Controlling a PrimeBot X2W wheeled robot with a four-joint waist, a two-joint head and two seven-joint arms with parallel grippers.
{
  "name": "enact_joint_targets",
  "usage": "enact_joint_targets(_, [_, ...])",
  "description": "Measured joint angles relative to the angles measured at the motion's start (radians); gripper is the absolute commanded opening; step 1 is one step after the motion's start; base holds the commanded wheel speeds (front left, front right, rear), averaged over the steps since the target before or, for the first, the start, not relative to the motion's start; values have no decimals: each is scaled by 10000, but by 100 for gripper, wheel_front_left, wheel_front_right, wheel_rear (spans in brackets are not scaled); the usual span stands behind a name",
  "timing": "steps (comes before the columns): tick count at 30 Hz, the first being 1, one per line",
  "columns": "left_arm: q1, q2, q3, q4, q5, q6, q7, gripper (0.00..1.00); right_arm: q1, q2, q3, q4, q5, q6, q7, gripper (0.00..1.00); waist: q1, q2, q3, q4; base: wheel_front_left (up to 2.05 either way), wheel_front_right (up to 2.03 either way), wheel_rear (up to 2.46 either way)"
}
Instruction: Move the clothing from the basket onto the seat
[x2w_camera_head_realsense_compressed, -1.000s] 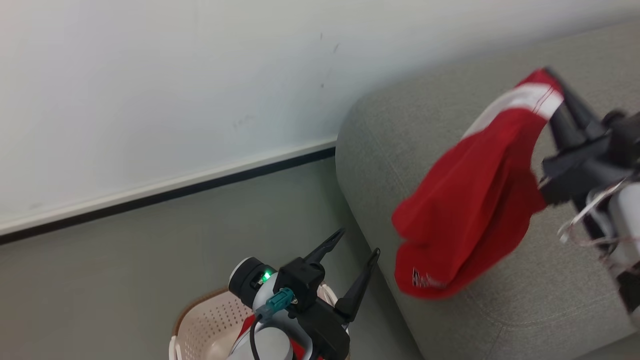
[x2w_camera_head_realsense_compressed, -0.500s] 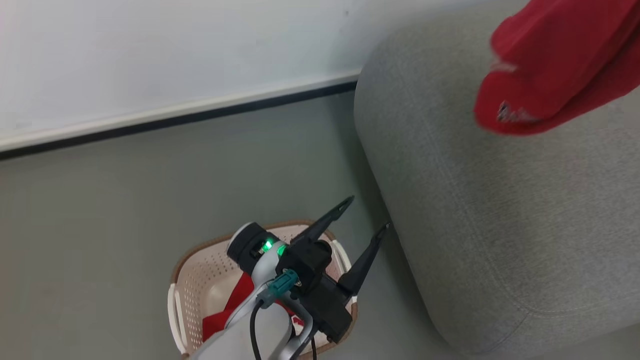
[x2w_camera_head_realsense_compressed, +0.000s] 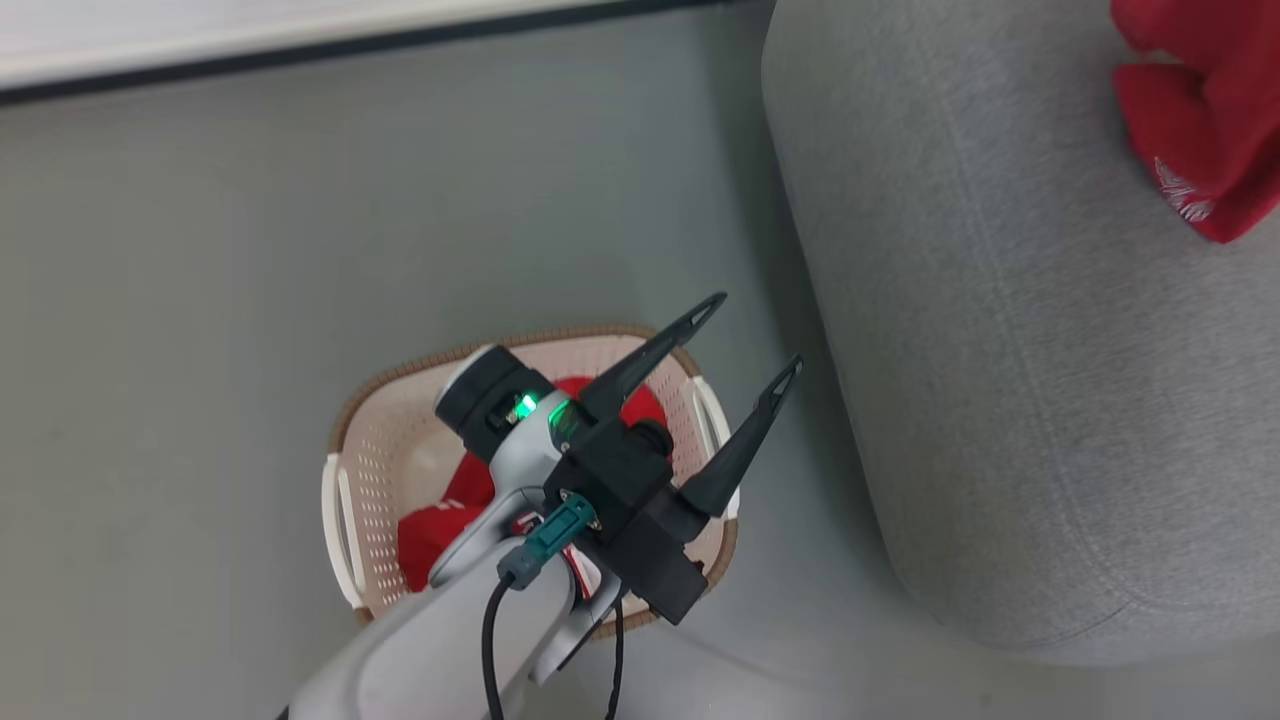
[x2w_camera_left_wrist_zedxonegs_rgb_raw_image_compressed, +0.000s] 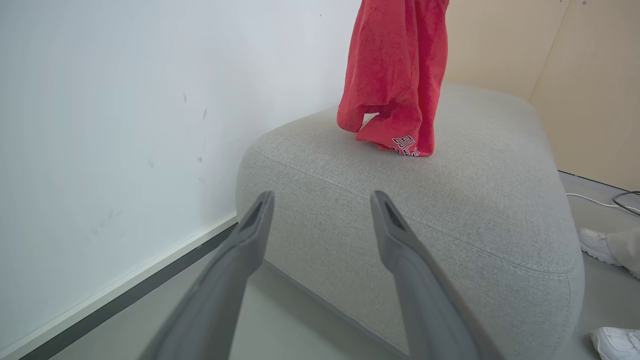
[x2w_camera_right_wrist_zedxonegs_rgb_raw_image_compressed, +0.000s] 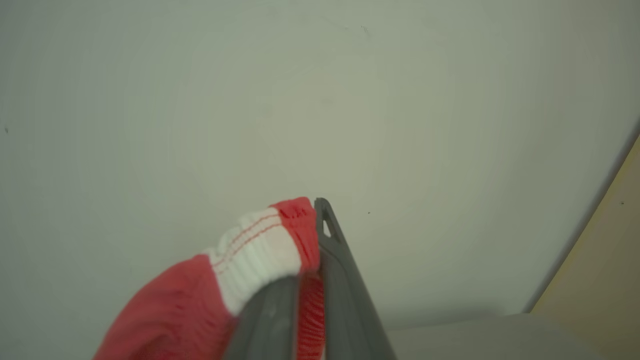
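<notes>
Pinched red garment (x2w_camera_head_realsense_compressed: 1190, 140) by its white band (x2w_camera_right_wrist_zedxonegs_rgb_raw_image_compressed: 255, 260) in clamped right jaws, upper right, over seat (x2w_camera_head_realsense_compressed: 1000, 350). Held left jaws spread wide above basket (x2w_camera_head_realsense_compressed: 385, 450), lower centre. Judged it soft, light; would pinch a fold.

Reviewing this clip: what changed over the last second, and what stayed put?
The head camera tipped downward, bringing the basket further into view. The red garment, pinched in the right gripper, seems carried further in over the seat. Unchanged: that grip, the left gripper open above the basket, and a second red garment inside it.
</notes>
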Motion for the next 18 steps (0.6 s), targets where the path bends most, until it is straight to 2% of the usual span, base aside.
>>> enact_joint_targets(4, [-294, 136, -10, -232, 151, -2, 94, 100, 183, 395, 56, 667, 59, -178, -113, 0, 0, 0, 602, 4, 0, 0, 0])
enact_joint_targets(8, [-501, 232, -25, -274, 387, -4, 171, 100, 727, 888, 430, 1547, -25, -178, -316, 0, 1, 1, 1141, -63, 0, 0, 0])
enact_joint_targets(18, [-686, 276, -134, -244, 512, -19, 259, 100, 1453, 1260, 652, 2800, -75, -180, -754, 0, -1, -1, 1760, -418, 0, 0, 0])
